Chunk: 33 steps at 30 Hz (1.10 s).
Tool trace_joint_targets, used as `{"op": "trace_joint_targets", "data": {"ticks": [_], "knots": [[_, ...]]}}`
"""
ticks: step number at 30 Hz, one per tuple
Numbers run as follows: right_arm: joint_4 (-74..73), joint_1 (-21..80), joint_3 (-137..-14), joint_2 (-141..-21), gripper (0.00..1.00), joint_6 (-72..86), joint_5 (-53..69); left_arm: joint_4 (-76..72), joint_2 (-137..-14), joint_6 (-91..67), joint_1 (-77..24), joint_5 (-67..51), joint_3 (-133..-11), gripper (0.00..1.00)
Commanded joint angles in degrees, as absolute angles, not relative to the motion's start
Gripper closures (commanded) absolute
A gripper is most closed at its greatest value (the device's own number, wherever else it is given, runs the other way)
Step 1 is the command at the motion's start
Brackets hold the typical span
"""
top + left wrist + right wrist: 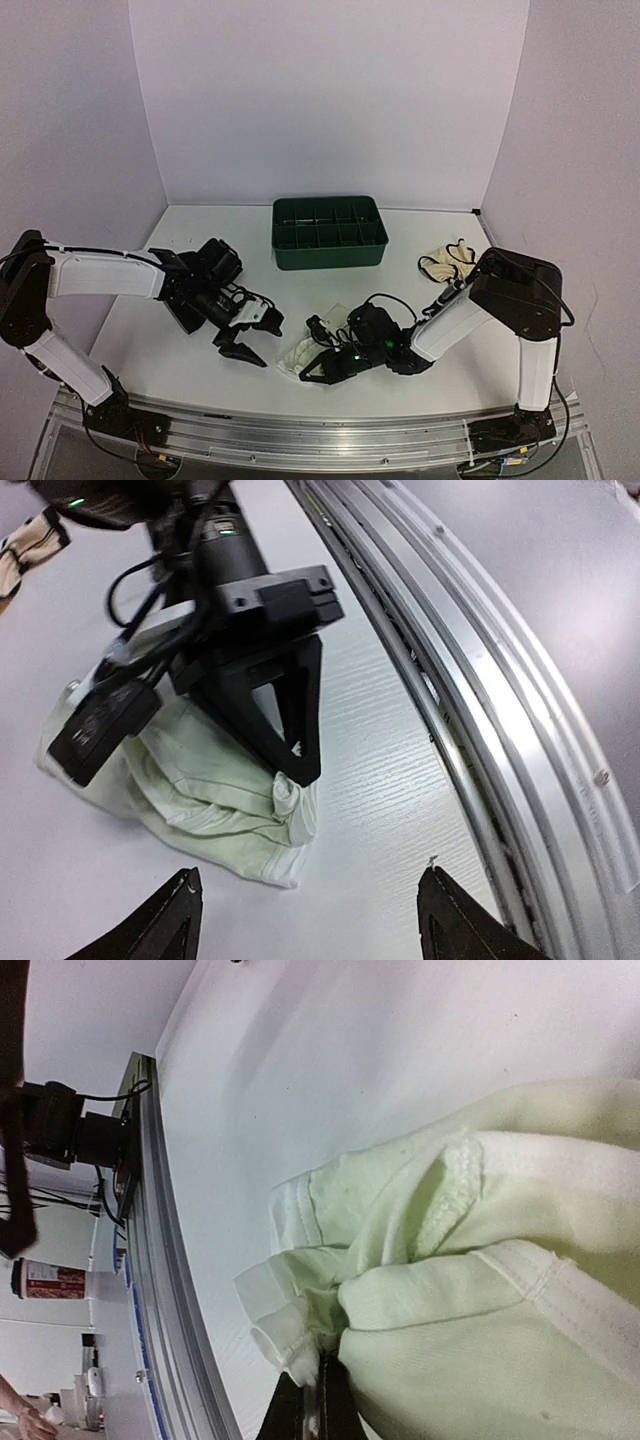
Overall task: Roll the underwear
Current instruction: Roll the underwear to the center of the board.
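Two grippers sit low-centre in the top view. The right gripper (318, 372) is pinching a bunched corner of the mint-white underwear (297, 355), arm stretched low, forearm near flat. The left gripper (245, 347) hangs spread just beside the cloth, touching nothing, wrist tipped down. Step looks like starting the roll; next move prob. needs the pinched edge turned over itself w/ the left pinning the rest. Further back: cream underwear (447, 262) mid-right, then green tray (328, 232).

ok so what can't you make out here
- Tray contents: top view, too dark and small.
- Cream underwear: left wrist view, cut off by the edge.
- Mint underwear: top view, partly under the right hand.
- Black underwear: top view, partly behind the left arm.
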<state>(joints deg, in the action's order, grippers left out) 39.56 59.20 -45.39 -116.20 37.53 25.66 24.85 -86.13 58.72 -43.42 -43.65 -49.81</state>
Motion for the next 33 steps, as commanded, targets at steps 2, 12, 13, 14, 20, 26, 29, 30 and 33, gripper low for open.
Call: {"op": "trace_joint_targets", "data": {"ticks": [2, 12, 13, 14, 20, 26, 29, 30, 33], "knots": [[47.18, 57.8, -44.62, -121.11, 1.0, 47.42, 32.5, 13.59, -89.54, 75.94, -48.05, -36.26, -47.98, 0.24], [48.85, 57.55, -42.99, -121.12, 1.0, 50.57, 30.51, 8.29, -100.41, 71.03, -53.73, -26.8, -51.75, 0.34], [48.87, 57.55, -42.98, -121.19, 1.0, 50.68, 30.36, 8.1, -101.01, 71.55, -54.05, -26.33, -51.65, 0.36], [48.99, 57.49, -43.06, -121.28, 1.0, 50.9, 30.18, 8.18, -101.56, 72.1, -54.44, -26.01, -51.74, 0.39], [48.96, 57.46, -43.82, -121.6, 1.0, 51.32, 30.71, 7.12, -104.35, 73.01, -55.59, -24.07, -52.49, 0.58], [48.88, 56.83, -42.88, -120.0, 1.0, 51.49, 29.97, 8.04, -104.09, 72.09, -55.72, -23.3, -52.65, 0.99], [48.13, 55.3, -41.41, -117.06, 0.97, 52.48, 27.28, 11.13, -103.53, 70.1, -55.72, -23.02, -53.54, 1.0], [47.18, 54.85, -40.83, -115.9, 0.9, 52.72, 26.32, 12.83, -103.68, 68.53, -55.72, -22.89, -54.49, 1.0], [39.04, 53.8, -40.17, -109.7, 0.68, 50.69, 22.76, 21.3, -106.23, 60.11, -55.67, -22.64, -60.33, 1.0]]}}
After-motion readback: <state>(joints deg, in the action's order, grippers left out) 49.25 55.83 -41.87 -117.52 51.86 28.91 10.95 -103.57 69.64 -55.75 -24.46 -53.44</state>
